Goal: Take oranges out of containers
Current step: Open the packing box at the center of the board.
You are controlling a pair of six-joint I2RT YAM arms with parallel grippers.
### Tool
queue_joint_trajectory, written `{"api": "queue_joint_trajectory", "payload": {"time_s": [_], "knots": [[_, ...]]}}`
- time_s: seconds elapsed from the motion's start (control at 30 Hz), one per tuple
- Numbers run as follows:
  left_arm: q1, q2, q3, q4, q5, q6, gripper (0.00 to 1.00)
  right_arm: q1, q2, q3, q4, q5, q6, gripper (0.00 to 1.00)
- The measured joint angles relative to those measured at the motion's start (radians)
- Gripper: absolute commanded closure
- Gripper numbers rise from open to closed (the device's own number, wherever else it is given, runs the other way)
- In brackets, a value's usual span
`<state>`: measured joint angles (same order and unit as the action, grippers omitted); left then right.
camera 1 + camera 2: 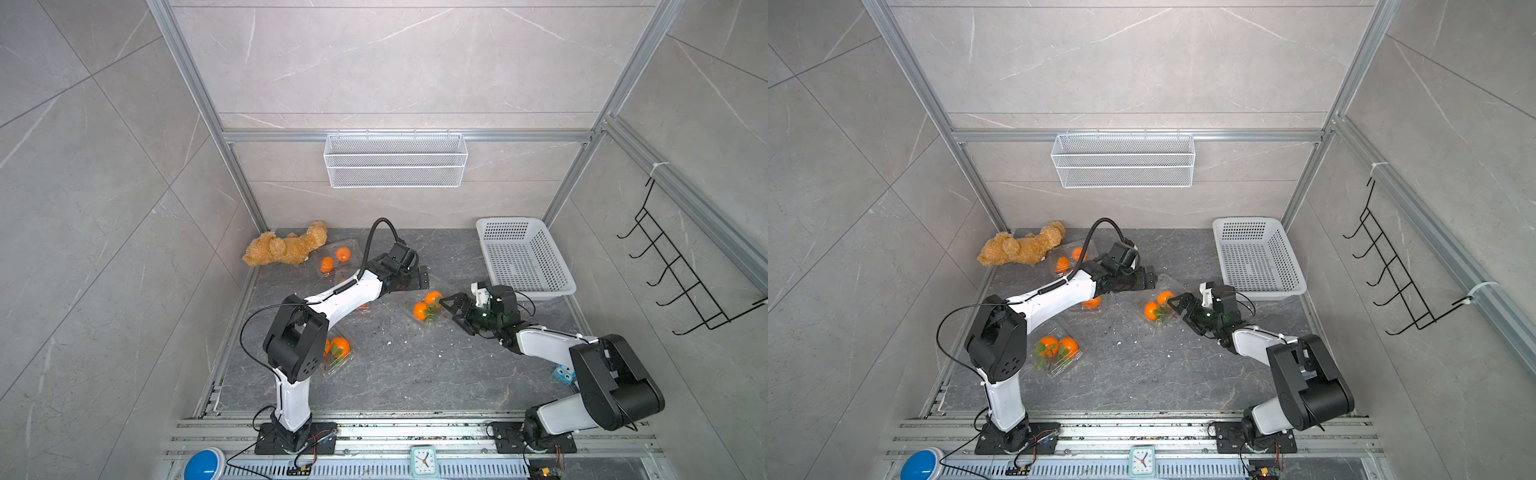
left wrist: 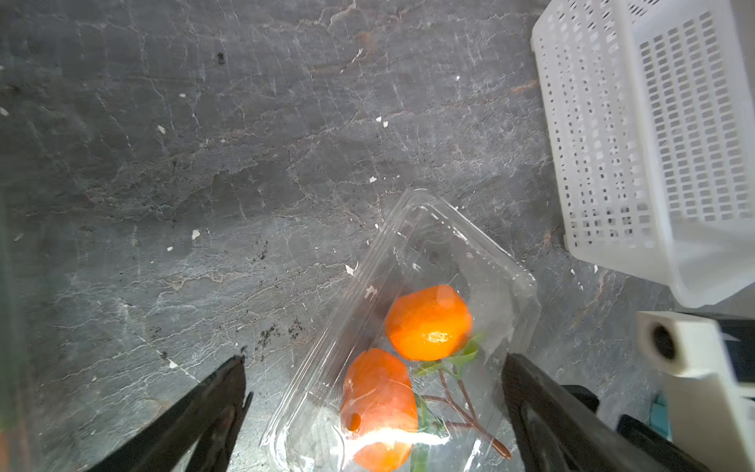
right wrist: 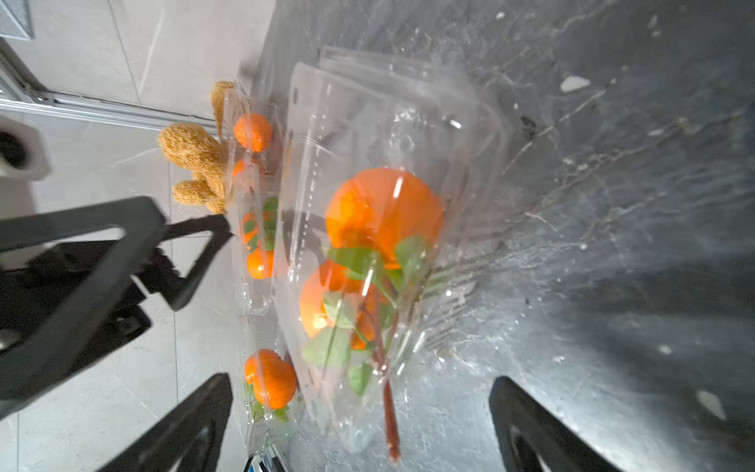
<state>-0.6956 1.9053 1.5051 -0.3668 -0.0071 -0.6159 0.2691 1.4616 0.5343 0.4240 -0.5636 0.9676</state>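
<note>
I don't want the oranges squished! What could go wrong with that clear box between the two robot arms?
The thin clear box might slide or crumple if the open jaws squeeze it. Its oranges could roll away across the table. The left arm and right arm crowd it and might bump.

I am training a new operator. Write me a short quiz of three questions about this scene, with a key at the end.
1. True or false: the plastic basket holds oranges.
2. How many oranges lie in the container nearest the right gripper? A. one B. two C. four
3. Fill in: the left gripper and the right gripper both stand ____.

Key
1. False: no oranges are in the plastic basket.
2. B
3. open
</note>
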Motion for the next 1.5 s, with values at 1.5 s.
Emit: {"api": "queue_joint_trajectory", "payload": {"time_s": [1.5], "knots": [[0.0,0.017,-0.113,0.177,0.169,-0.116,0.01,0.08,0.065,-0.093,0.405,-0.002,0.275,0.17]]}}
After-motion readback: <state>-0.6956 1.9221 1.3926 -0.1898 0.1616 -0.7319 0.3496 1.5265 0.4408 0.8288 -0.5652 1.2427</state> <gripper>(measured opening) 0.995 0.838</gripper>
